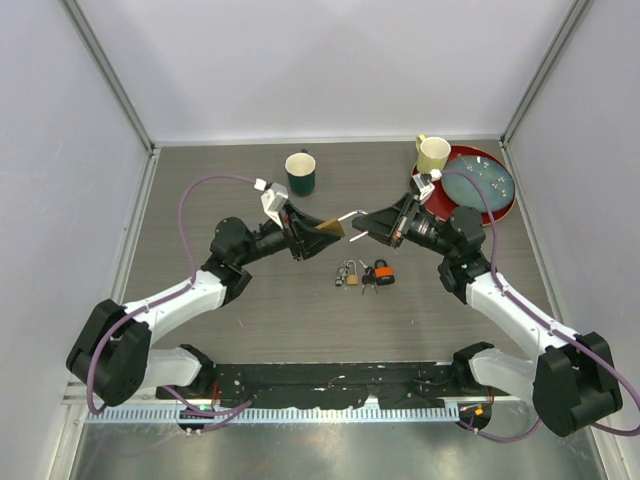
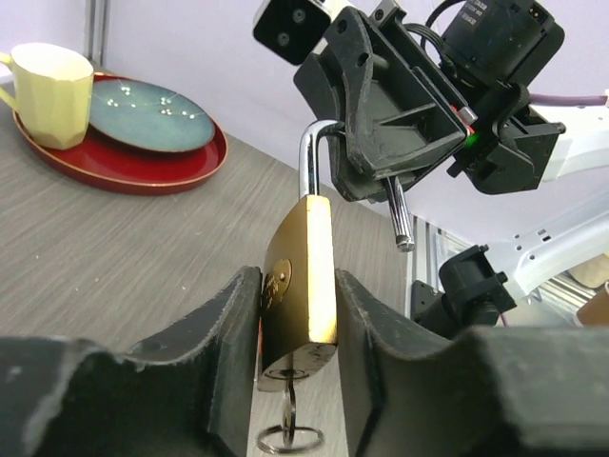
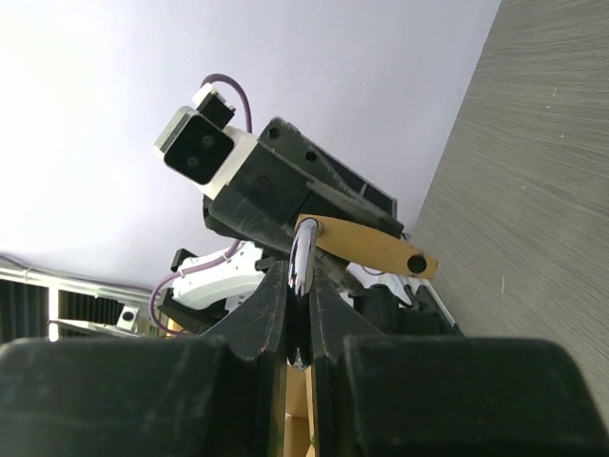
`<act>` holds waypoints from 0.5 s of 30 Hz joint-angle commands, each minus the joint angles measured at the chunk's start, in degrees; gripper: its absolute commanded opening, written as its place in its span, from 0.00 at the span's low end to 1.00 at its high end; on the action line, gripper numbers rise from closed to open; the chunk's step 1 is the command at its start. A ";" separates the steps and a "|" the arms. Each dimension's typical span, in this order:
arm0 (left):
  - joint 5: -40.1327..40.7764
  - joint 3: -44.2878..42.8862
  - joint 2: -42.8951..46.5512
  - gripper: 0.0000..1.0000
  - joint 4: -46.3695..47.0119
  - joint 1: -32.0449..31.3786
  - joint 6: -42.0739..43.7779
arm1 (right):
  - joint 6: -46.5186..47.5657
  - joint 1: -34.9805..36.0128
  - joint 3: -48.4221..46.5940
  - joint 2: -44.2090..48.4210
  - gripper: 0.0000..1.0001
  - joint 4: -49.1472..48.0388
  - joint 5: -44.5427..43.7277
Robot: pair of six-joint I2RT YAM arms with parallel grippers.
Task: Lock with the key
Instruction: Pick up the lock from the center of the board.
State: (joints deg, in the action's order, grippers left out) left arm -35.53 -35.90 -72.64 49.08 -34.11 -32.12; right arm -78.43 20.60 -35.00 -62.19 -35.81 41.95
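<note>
1. Padlock (image 1: 332, 228), top external view: hangs above the middle of the table (image 1: 290, 320), between the two arms, long axis running left to right. Brass body toward the left gripper (image 1: 318, 230), shackle (image 1: 350, 213) toward the right gripper (image 1: 362, 222).
2. Left wrist view: left fingers (image 2: 233, 333) closed on the flat faces of the body, key (image 2: 288, 407) seated in the underside. Shackle upward, free leg (image 2: 403, 224) out of the body and swung aside.
3. Right wrist view: right fingers (image 3: 257, 328) pinched narrow on the shackle. Probably calls for swinging the free leg back over its hole and pressing along the long axis.
</note>
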 commanded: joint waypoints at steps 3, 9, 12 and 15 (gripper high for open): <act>-4.11 -3.21 -1.36 0.10 5.41 0.18 -1.89 | -3.74 -0.21 -1.38 0.41 0.01 -11.82 0.85; -3.76 -2.77 -1.98 0.00 7.52 0.09 -4.35 | -2.08 -0.21 -1.03 -0.12 0.01 -11.21 1.64; -2.53 -2.86 -1.28 0.00 5.51 0.18 -4.44 | 0.64 -0.21 -0.51 -0.12 0.02 -9.46 1.99; -2.35 -4.00 -0.66 0.00 0.24 0.09 -3.83 | 7.31 -0.21 -0.15 0.49 0.14 -3.93 1.55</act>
State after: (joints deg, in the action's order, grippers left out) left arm -37.65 -37.08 -74.67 50.85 -33.93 -35.64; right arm -77.54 20.18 -34.61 -63.13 -38.50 42.81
